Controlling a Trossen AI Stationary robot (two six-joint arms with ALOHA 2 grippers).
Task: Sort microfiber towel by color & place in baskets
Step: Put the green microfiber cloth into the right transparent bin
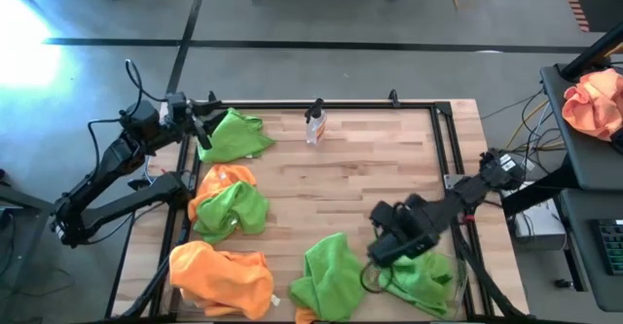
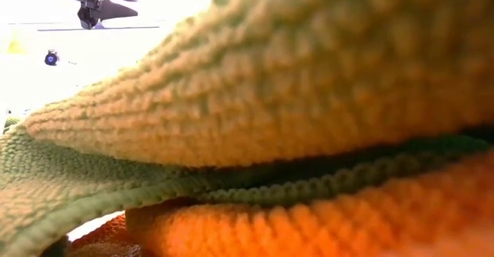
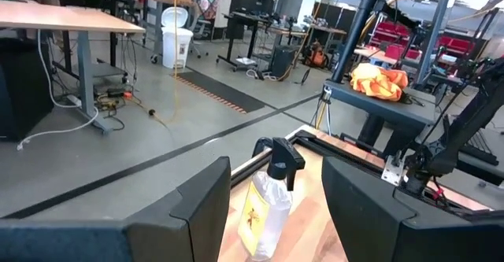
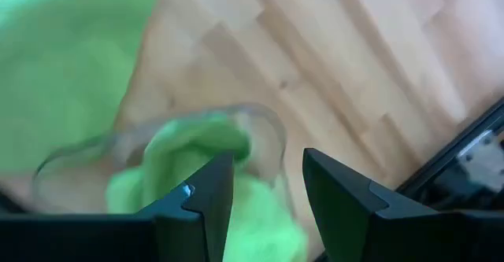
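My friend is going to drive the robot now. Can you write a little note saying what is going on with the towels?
Right gripper: open, empty, above the clear basket at the table's near right corner, which holds a green towel.
Left gripper: open, empty, waiting at the far left edge beside another green towel.
Done: one green towel is in the basket.
Left: loose on the table are a green towel near the front middle, an orange and green pile on the left, and an orange towel at the near left. A second basket is not clearly visible.
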